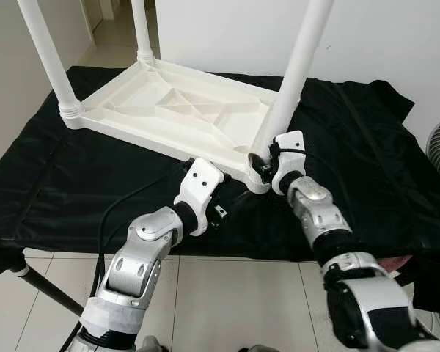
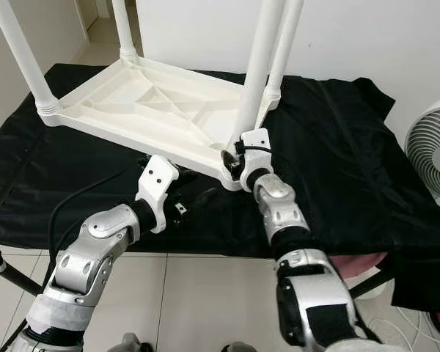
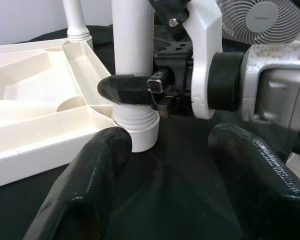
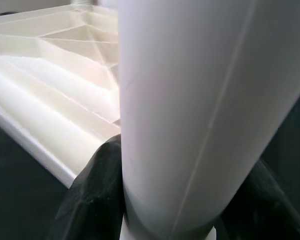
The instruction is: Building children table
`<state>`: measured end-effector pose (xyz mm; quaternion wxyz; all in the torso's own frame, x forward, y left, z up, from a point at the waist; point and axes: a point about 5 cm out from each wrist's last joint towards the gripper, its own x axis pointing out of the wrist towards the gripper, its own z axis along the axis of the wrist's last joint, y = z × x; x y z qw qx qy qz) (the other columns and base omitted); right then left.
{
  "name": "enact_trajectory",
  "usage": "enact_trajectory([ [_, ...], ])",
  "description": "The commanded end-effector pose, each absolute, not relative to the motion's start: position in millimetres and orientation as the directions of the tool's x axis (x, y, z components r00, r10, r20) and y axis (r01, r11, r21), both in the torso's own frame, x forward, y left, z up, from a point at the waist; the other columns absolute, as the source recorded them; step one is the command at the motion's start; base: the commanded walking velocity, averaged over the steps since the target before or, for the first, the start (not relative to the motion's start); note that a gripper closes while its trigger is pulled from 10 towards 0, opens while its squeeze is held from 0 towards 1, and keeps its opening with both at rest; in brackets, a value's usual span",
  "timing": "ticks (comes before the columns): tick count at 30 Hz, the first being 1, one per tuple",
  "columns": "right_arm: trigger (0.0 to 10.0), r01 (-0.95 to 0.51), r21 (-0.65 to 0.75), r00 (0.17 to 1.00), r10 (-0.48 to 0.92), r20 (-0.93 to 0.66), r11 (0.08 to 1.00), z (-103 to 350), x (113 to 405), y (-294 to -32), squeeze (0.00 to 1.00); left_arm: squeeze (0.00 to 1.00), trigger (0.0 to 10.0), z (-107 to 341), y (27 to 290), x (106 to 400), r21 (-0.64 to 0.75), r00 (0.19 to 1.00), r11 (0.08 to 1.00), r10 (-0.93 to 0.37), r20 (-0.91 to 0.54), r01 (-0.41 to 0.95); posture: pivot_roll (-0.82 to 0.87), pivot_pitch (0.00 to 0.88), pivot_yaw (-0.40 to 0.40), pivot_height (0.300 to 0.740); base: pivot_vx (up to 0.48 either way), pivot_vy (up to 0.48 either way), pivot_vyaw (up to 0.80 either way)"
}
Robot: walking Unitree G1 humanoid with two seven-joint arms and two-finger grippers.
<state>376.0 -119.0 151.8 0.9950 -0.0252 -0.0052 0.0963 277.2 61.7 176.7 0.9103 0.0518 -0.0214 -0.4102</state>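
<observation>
One tabletop (image 1: pixel 176 110), four legs (image 1: pixel 297 70), one fan (image 2: pixel 434 154).

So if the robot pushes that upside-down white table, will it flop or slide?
The white table probably stays stiff: ribs crisscross its underside. It looks like hollow plastic, so likely light. It may drag the loose black cloth along, while the right gripper holds one leg.

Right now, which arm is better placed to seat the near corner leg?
Right. The right gripper already clamps the near leg just above its socket; the left gripper hangs open over the black cloth, holding nothing.

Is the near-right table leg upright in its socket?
Upright: the leg stands in the tabletop's corner socket, the right gripper shut on its base.
</observation>
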Motion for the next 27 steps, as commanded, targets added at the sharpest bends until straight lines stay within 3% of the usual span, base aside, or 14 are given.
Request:
enact_trajectory([
  [1,0.0,-0.083,-0.038,0.996,0.082,-0.038,0.996,140,371,-122,0.0,0.0,10.0,175,62,279,0.101,0.698,0.694,-0.716,-0.014,0.713,-0.06,0.063,-0.012,0.74,0.0,0.0,0.0],
  [3,0.0,0.018,0.007,0.999,-0.017,-0.032,1.0,138,361,-103,0.0,0.0,10.0,174,63,279,0.099,0.702,0.697,-0.712,-0.016,0.71,-0.05,0.064,-0.018,0.74,0.0,0.0,0.0],
  [11,0.1,-0.054,0.031,0.999,0.053,0.002,0.998,145,361,-96,0.0,0.0,10.0,174,62,278,0.096,0.702,0.698,-0.712,-0.015,0.709,-0.05,0.063,-0.02,0.74,0.0,0.0,0.0],
  [12,10.0,-0.069,0.031,0.997,0.069,0.017,0.997,147,361,-97,0.0,0.0,10.0,174,62,278,0.096,0.704,0.7,-0.71,-0.015,0.708,-0.05,0.065,-0.025,0.74,0.0,0.0,0.0],
  [14,10.0,-0.074,0.031,0.997,0.073,0.023,0.997,148,362,-98,0.0,0.0,10.0,174,63,278,0.096,0.705,0.701,-0.709,-0.015,0.706,-0.05,0.065,-0.025,0.74,0.0,0.0,0.0],
  [15,10.0,-0.08,0.034,0.997,0.079,0.026,0.996,149,362,-99,1.0,0.0,10.0,174,63,278,0.096,0.707,0.703,-0.707,-0.014,0.704,-0.05,0.064,-0.026,0.74,0.0,0.0,0.0],
  [21,10.0,-0.216,0.033,0.976,0.215,0.008,0.976,148,360,-100,1.0,0.0,10.0,174,65,279,0.096,0.712,0.708,-0.702,-0.013,0.7,-0.05,0.064,-0.025,0.74,0.0,0.0,0.0],
  [27,10.0,-0.362,-0.035,0.932,0.36,-0.044,0.932,147,370,-120,1.0,0.0,10.0,174,63,279,0.099,0.706,0.702,-0.708,-0.014,0.706,-0.06,0.06,-0.019,0.74,0.0,0.0,0.0],
])
